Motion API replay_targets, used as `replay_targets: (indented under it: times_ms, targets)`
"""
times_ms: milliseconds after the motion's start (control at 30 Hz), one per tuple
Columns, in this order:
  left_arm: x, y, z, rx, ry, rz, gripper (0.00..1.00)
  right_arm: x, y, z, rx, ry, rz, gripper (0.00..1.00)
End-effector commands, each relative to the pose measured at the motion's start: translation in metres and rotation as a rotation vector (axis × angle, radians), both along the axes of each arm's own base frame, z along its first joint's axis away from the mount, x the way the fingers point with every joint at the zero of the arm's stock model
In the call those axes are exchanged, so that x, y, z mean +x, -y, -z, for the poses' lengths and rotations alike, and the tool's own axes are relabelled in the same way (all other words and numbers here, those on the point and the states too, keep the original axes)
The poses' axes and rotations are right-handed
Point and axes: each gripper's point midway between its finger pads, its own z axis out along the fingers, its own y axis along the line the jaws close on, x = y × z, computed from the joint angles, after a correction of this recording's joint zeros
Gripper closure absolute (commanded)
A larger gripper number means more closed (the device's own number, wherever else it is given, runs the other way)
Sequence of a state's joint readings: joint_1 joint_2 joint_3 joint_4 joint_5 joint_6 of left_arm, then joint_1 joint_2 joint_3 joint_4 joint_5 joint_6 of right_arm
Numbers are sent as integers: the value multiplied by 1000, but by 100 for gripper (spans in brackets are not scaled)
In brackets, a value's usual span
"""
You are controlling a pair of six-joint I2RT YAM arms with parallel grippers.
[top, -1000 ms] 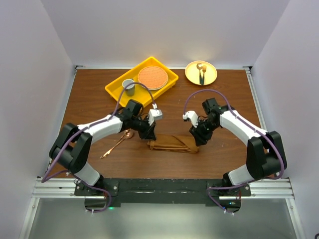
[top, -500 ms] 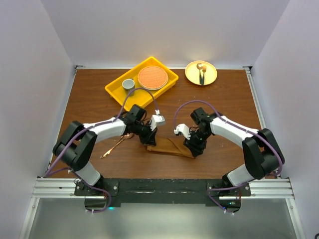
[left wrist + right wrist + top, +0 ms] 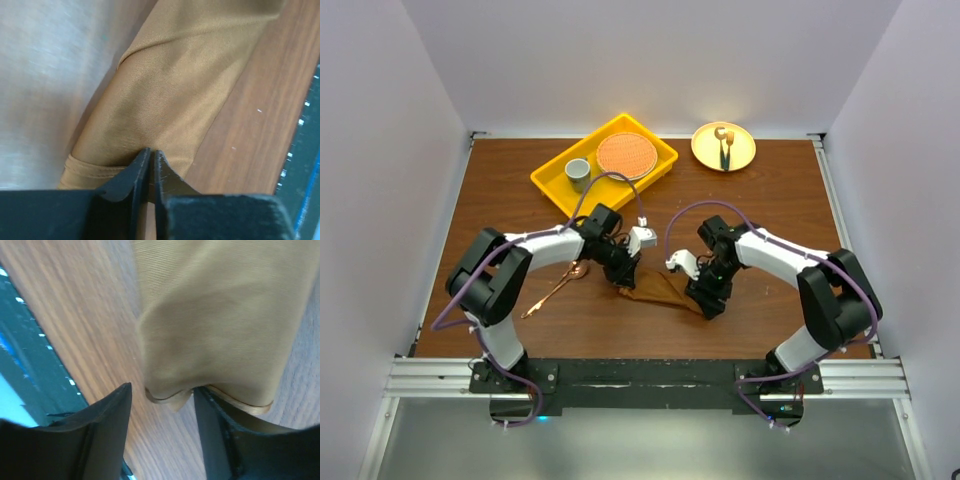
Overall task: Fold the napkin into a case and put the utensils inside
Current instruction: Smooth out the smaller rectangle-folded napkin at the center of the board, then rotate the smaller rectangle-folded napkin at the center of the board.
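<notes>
Evidently mid-fold: rust-brown cloth napkin (image 3: 660, 291) lay bunched on wooden table (image 3: 500, 200) betw. the arms, w/ left end effector (image 3: 151, 152) pinched on its left end. Right end effector (image 3: 162, 390) stood apart, straddling the hem. Next: clamp hem, fold over. Slim copper spoon (image 3: 552, 290) lay just left, not yet inside.

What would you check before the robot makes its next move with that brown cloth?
1. Left end effector pinching the napkin: ok, shut on a fold.
2. Right end effector gripping the other end: not ok, jaws apart around the cloth edge.
3. Napkin folded narrow and even: not ok, lopsided.
4. Spoon lying free on the table, outside the napkin: ok.
5. Layers lined up underneath: cannot tell.
</notes>
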State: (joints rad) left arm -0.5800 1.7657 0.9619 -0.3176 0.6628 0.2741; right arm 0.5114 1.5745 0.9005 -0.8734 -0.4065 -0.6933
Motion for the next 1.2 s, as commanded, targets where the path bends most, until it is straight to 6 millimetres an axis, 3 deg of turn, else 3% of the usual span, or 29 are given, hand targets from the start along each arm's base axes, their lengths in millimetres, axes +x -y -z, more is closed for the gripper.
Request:
replay_targets:
  times_ms: [0, 33, 67, 133, 167, 267, 467, 600, 800, 1033, 1167]
  targets:
    - [41, 0, -21, -7, 140, 20, 79, 24, -31, -62, 203, 74, 9, 35]
    - [45, 1, -30, -31, 154, 21, 77, 24, -30, -75, 222, 62, 35, 32]
    - [50, 0, -47, -71, 182, 23, 74, 44, -26, -95, 257, 99, 84, 29]
    - [54, -1, -65, -96, 233, 28, 72, 53, -17, -104, 253, 85, 103, 26]
    - [52, -2, -78, -108, 277, 46, 71, 68, -10, -112, 250, 119, 133, 25]
    - [38, -7, -88, -114, 289, 63, 72, 86, 3, -107, 208, 133, 144, 30]
    - [3, -20, -64, -37, 215, 97, 80, 106, 2, -75, 171, 100, 147, 44]
    - [-13, -20, -47, 14, 183, 121, 83, 105, 2, -53, 155, 32, 148, 46]
    - [-18, -29, -22, 93, 147, 116, 87, 89, -3, -30, 138, -32, 104, 48]
    - [7, -35, -1, 153, 116, 22, 88, 38, -15, -17, 134, -107, 5, 49]
    - [29, -28, -3, 125, 104, -33, 88, 20, -23, -14, 135, -118, -28, 50]
